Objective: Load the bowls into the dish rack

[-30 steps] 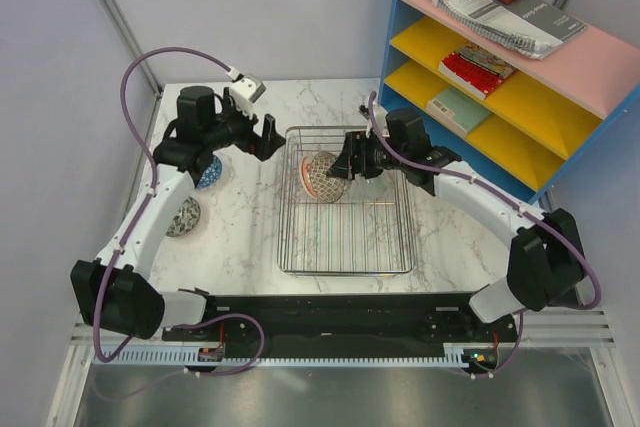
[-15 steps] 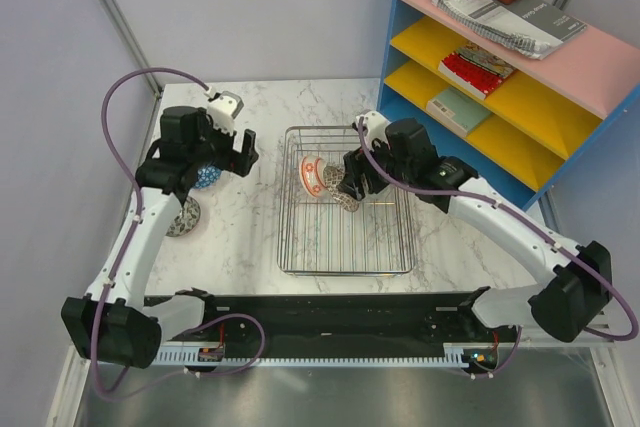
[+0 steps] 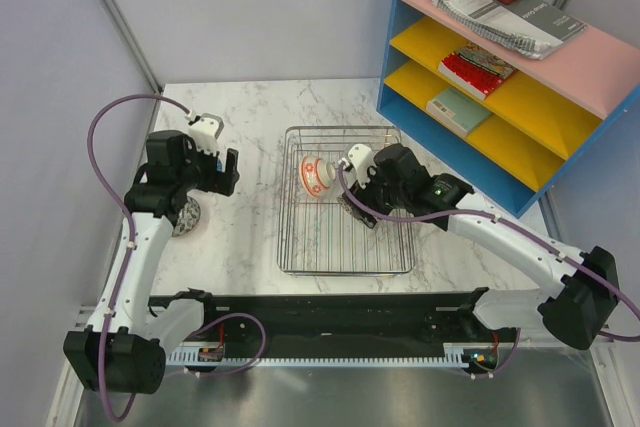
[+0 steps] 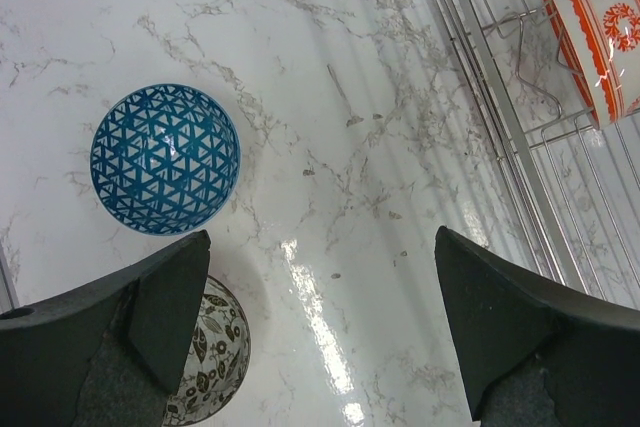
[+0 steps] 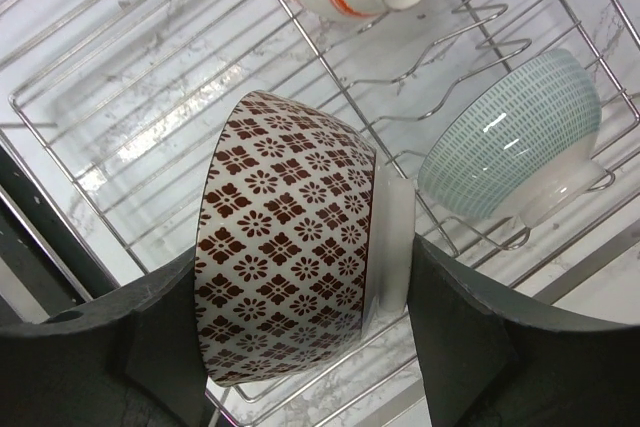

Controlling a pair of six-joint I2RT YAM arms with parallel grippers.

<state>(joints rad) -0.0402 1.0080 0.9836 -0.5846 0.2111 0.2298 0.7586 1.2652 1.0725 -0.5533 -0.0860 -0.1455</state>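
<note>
Right gripper (image 5: 305, 332): clamped on the brown-patterned bowl (image 5: 285, 277), held on edge over the dish rack (image 3: 340, 244) | In rack: red-orange bowl (image 4: 595, 37) and teal bowl (image 5: 515, 137), both tilted among tines | Left gripper (image 4: 320, 307): jaws spread wide, holding nothing, above marble table (image 4: 330, 97) | On table, left of rack: blue bowl (image 4: 165, 159), floral grey bowl (image 4: 210, 362) just beside it

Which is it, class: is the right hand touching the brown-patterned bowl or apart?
Touching. The right wrist view shows the brown-patterned bowl wedged between the fingers of the right hand, no gap either side.
</note>
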